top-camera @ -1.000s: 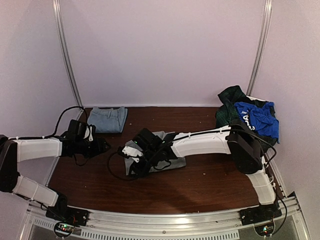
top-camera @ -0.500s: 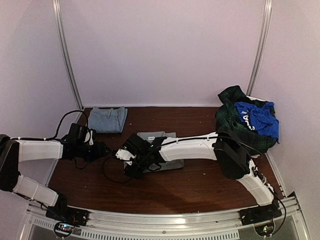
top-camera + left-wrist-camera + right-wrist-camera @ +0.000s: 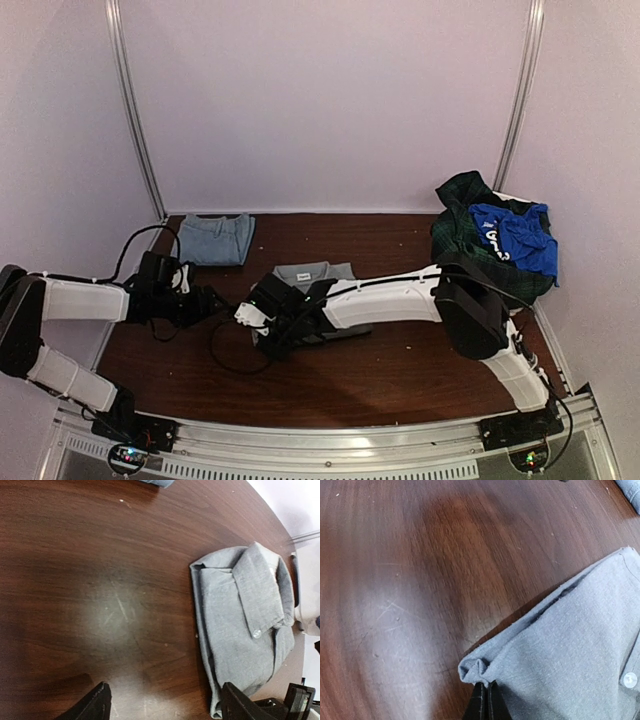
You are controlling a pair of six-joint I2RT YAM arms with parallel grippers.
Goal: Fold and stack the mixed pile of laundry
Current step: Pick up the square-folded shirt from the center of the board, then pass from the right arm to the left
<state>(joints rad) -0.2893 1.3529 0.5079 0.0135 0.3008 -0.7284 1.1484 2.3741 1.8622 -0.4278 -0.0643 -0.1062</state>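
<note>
Mixed laundry pile (image 3: 495, 245) sits heaped at upper right of the overhead view; the right gripper (image 3: 485, 700), pinched on a corner of the folded grey shirt (image 3: 570, 665), could drag the fold apart, since the left gripper (image 3: 167, 702) hangs spread, holding nothing

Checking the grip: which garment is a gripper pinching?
The grey collared shirt mid-table: the right gripper is shut on its corner. The folded blue-grey garment and the plaid laundry pile lie untouched.
</note>
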